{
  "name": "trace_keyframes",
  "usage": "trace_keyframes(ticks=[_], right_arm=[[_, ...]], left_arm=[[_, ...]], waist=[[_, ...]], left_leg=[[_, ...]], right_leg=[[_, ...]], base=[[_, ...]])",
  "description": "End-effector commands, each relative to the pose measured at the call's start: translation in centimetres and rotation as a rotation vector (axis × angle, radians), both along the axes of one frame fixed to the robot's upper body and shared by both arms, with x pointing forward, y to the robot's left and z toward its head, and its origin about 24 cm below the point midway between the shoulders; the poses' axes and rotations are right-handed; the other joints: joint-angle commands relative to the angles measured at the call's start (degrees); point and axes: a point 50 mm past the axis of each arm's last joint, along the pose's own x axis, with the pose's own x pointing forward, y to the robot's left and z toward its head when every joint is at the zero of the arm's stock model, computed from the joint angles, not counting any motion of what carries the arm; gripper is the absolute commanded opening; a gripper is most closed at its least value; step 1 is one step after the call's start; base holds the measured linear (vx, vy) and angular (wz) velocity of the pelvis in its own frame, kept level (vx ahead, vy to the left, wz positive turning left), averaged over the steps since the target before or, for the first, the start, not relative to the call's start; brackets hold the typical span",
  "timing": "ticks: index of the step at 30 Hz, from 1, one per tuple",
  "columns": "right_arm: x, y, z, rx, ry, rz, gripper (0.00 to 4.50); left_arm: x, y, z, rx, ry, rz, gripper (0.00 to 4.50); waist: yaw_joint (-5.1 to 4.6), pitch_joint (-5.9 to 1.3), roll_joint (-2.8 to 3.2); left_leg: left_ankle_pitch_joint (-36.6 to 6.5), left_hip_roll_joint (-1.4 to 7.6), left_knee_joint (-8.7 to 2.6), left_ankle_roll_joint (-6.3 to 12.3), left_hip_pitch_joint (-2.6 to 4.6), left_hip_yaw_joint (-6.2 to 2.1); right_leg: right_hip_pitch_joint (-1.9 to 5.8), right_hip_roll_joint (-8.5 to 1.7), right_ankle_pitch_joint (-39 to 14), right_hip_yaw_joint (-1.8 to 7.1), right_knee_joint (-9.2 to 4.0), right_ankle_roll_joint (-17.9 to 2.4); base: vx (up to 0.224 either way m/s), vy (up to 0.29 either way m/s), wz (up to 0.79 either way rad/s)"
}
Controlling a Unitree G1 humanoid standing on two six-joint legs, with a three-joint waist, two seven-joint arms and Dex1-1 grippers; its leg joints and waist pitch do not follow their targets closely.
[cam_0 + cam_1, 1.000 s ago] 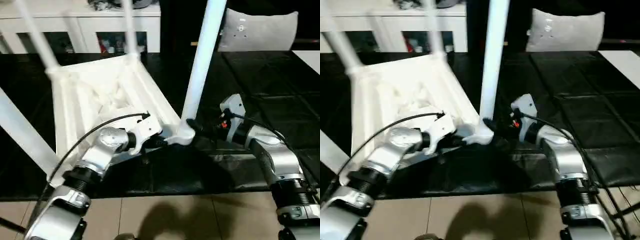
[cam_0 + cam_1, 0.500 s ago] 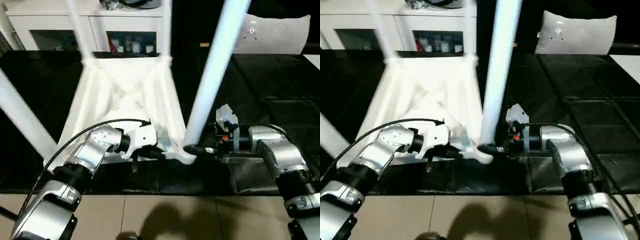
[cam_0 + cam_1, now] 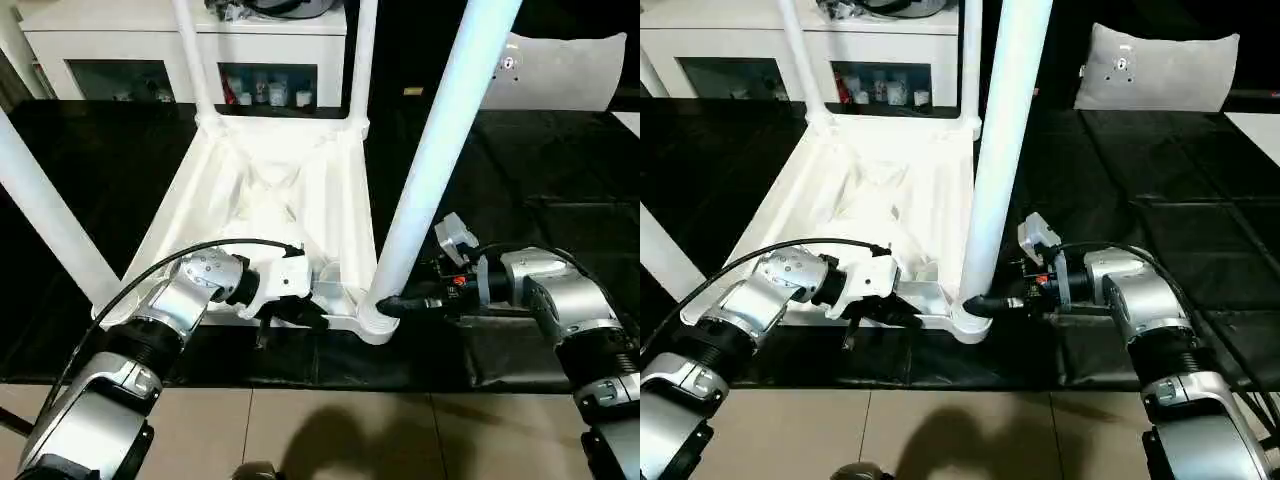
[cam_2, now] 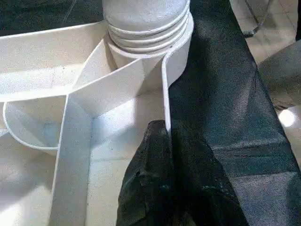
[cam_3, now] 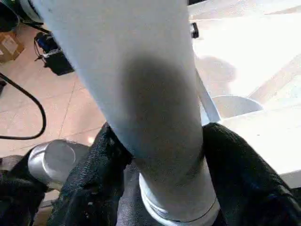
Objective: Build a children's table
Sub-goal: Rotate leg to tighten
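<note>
Upside-down children's table lies on the black mat, white cabinet behind. Left gripper pinches the near rim tight; right gripper hugs the near-right leg at its base.

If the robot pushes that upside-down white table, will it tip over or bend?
The children's table probably won't tip: it lies flat on its wide top. The ribs underneath suggest it stays stiff. It looks like thin hollow plastic, so likely light. It may slide on the black mat. The near leg looks smooth and round, maybe slippery.
</note>
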Motion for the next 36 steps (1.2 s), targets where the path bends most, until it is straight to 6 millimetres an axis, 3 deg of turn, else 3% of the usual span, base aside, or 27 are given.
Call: trace_keyframes(ticks=[1,5,7,8,11,13,15,17,20,22,25,27,36], right_arm=[[-0.2,0.6,-0.2,0.011,0.024,0.047,2.26],[0.3,1.6,-0.5,0.025,0.008,-0.110,2.08],[0.7,2.0,-0.7,0.008,-0.004,-0.175,2.04],[1.5,2.9,-0.9,-0.002,-0.018,-0.308,2.04],[2.4,4.6,-1.1,-0.015,-0.014,-0.474,2.00],[3.2,5.8,-1.5,-0.052,-0.011,-0.591,1.99],[3.8,6.7,-1.7,-0.093,-0.022,-0.694,1.98],[4.4,7.3,-1.9,-0.137,-0.077,-0.770,1.98],[4.7,8.2,-1.9,-0.096,-0.083,-0.839,1.98],[4.5,8.5,-1.3,-0.005,-0.077,-0.829,2.50],[4.4,8.2,-1.1,0.021,-0.071,-0.827,2.73],[4.3,7.5,-1.1,0.038,-0.077,-0.805,2.98],[3.7,4.4,-0.4,0.064,-0.172,-0.664,3.71]], left_arm=[[0.4,-0.3,0.7,0.001,-0.025,-0.004,0.00],[0.7,-0.8,1.0,-0.058,0.010,0.097,0.00],[0.8,-1.1,1.0,-0.067,0.018,0.130,0.00],[1.1,-1.7,1.1,-0.099,0.025,0.206,0.00],[1.6,-3.0,1.2,-0.153,0.014,0.324,0.00],[2.0,-3.9,1.2,-0.178,0.011,0.396,0.00],[2.3,-4.7,1.2,-0.189,0.006,0.460,0.00],[2.6,-5.4,1.3,-0.185,-0.033,0.517,0.00],[2.8,-6.1,1.5,-0.205,-0.041,0.564,0.00],[2.8,-5.9,1.6,-0.203,-0.049,0.578,0.00],[2.8,-5.5,1.6,-0.192,-0.064,0.574,0.00],[2.8,-4.9,1.6,-0.189,-0.089,0.566,0.00],[2.3,-3.0,1.1,-0.152,-0.085,0.440,0.00]], waist=[[-0.27,-4.52,-0.37],[-0.50,-4.32,-0.36],[-0.85,-4.12,-0.43],[-1.24,-3.98,-0.29],[-2.91,-3.72,-0.34],[-3.87,-3.84,-0.33],[-5.04,-3.85,-0.31],[-5.85,-3.98,-0.32],[-5.89,-4.32,-0.19],[-5.60,-4.38,-0.12],[-5.42,-4.53,0.01],[-5.28,-4.44,-0.01],[-4.32,-4.25,-0.16]], left_leg=[[0.73,4.98,-3.39,5.81,0.30,-2.33],[0.28,4.96,-3.59,4.62,0.32,-2.41],[-1.19,4.46,-3.72,3.85,0.34,-2.17],[-2.22,4.48,-3.88,3.09,0.43,-2.21],[-3.11,4.02,-4.07,1.65,0.27,-2.35],[-2.92,3.56,-3.98,1.54,0.10,-2.38],[-2.58,3.60,-3.98,1.53,0.07,-2.48],[-2.04,3.27,-3.78,2.69,-0.09,-2.38],[0.22,3.69,-3.71,4.04,-0.15,-2.44],[0.96,3.90,-3.66,5.04,-0.04,-2.48],[2.98,4.58,-3.58,6.51,0.08,-2.69],[2.43,4.48,-3.54,6.59,0.17,-2.49],[-0.03,4.30,-3.62,5.91,0.14,-2.24]], right_leg=[[3.76,-7.32,-10.42,4.99,-3.13,-3.16],[3.80,-7.39,-12.62,4.93,-3.45,-2.80],[3.84,-7.27,-15.97,4.84,-4.08,-1.73],[3.82,-7.24,-18.05,4.80,-4.37,-1.07],[3.92,-7.07,-21.47,4.44,-5.17,0.59],[4.19,-7.02,-22.33,4.22,-5.37,1.33],[4.07,-6.92,-21.33,4.25,-5.34,0.75],[4.19,-6.84,-19.57,4.43,-5.20,0.23],[4.15,-6.90,-14.23,4.74,-4.34,-1.43],[4.12,-7.00,-11.53,4.88,-3.95,-2.38],[4.02,-7.18,-5.67,5.12,-2.86,-4.78],[4.02,-7.30,-5.40,5.20,-2.90,-5.57],[4.17,-7.29,-9.88,5.21,-3.49,-3.80]], base=[[0.000,0.000,0.00],[0.000,0.000,0.00],[0.000,0.000,0.00],[0.000,0.000,0.00],[0.000,0.000,0.00],[0.000,0.000,0.00],[0.000,0.000,0.00],[0.000,0.000,0.00],[0.000,0.000,0.00],[0.000,0.000,0.00],[0.000,0.000,0.00],[0.000,0.000,0.00],[0.000,0.000,0.00]])
